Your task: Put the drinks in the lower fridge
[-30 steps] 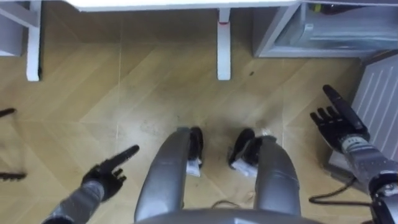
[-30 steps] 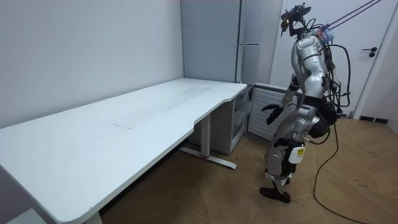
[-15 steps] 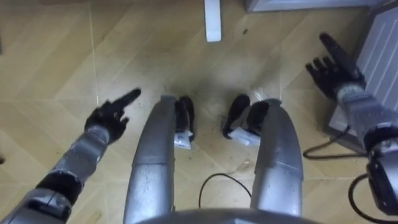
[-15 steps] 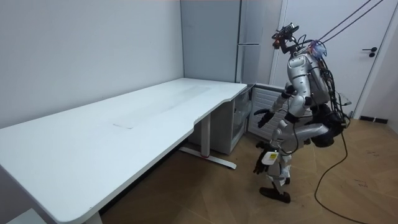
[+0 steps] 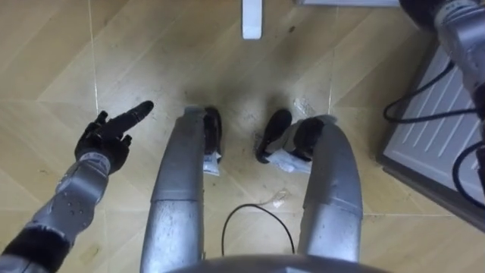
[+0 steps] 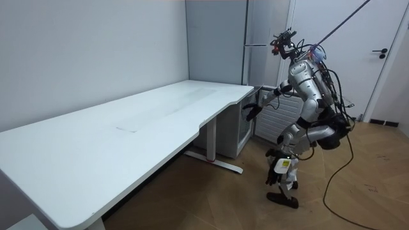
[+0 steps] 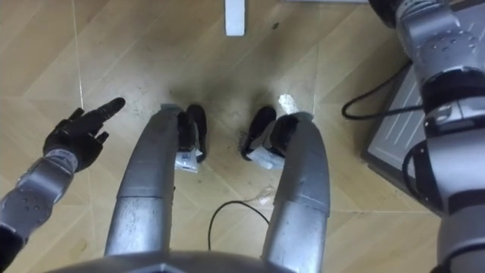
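Left hand (image 5: 104, 138): low at the robot's left side, over the floor (image 5: 53, 68); open, thumb out, the other fingers pointing down; holds nothing
Right hand (image 6: 251, 110): arm stretched forward, past the end of the worktop (image 6: 128, 128), toward the lower fridge (image 6: 244, 131); I cannot tell how its fingers stand
Lower fridge: in front of the robot, beside the worktop's end; its door (image 5: 432, 114) stands open at the robot's right
Stance: bent forward, knees flexed
Change: half a second ago the right hand hung spread beside the door; the arm has since reached forward; the torso leans further; the left hand's pose is unchanged
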Available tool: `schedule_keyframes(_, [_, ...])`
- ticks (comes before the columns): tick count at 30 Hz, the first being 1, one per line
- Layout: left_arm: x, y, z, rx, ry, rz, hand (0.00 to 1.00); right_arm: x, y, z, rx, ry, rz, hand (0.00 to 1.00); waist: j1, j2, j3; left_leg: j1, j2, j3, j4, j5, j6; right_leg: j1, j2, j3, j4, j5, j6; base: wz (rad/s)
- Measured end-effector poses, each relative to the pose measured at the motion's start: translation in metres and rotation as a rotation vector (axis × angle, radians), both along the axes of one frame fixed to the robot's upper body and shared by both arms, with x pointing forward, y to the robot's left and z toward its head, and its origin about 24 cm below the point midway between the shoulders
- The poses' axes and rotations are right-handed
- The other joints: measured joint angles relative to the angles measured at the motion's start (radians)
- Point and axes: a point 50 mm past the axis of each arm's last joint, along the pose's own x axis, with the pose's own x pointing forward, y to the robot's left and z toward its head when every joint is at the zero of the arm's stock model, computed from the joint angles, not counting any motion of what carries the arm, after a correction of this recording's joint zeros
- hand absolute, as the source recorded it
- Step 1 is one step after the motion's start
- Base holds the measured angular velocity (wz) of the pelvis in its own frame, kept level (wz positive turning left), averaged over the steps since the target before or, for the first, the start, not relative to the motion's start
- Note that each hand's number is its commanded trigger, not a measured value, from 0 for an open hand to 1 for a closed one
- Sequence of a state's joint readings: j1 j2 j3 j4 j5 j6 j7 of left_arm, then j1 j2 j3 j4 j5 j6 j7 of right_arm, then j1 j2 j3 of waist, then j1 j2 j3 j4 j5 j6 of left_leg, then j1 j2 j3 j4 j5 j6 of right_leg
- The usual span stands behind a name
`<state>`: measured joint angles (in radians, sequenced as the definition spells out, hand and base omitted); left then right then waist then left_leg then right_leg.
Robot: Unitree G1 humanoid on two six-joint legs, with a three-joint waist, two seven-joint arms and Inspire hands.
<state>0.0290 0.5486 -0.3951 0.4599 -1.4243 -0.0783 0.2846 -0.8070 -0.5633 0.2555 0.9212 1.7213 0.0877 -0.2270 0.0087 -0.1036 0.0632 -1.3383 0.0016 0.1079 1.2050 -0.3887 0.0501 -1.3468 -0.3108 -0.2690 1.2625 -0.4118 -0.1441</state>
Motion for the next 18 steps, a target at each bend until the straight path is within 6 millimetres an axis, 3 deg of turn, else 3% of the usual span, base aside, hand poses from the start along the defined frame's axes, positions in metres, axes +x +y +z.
schedule_keyframes(15, [-0.032,0.001,-0.013,-0.011,0.053,0.009,0.0,0.001,-0.001,0.003,0.001,0.001,-0.015,0.0,0.001,-0.002,0.0002,0.005,0.01,0.0,0.069,-0.023,-0.005,0.005,-0.016,0.005,0.073,-0.033,-0.009,0.02])
schedule_keyframes(18, [-0.036,0.001,-0.013,-0.015,0.053,0.007,0.0,0.001,-0.002,0.003,0.004,0.0,-0.026,0.0,0.021,-0.001,0.0002,0.013,0.019,-0.005,0.081,-0.03,-0.011,0.017,-0.008,0.002,0.077,-0.035,-0.009,-0.09])
